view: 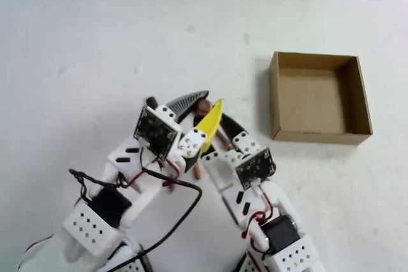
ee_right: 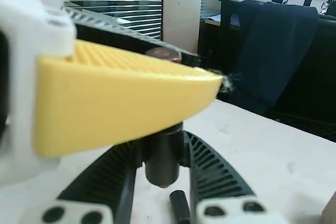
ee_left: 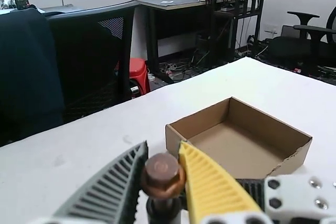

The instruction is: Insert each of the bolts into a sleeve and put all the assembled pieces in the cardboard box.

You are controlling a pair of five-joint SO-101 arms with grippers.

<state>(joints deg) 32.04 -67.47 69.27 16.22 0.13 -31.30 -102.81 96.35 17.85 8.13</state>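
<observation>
Left wrist view has the left gripper clamped on the copper bolt just under its head, over the table's middle, left of the empty cardboard box. The right gripper grips the dark sleeve directly beneath. This looks like the insertion step: line up both axes, push gently straight down, and release the bolt only once its head seats.
</observation>
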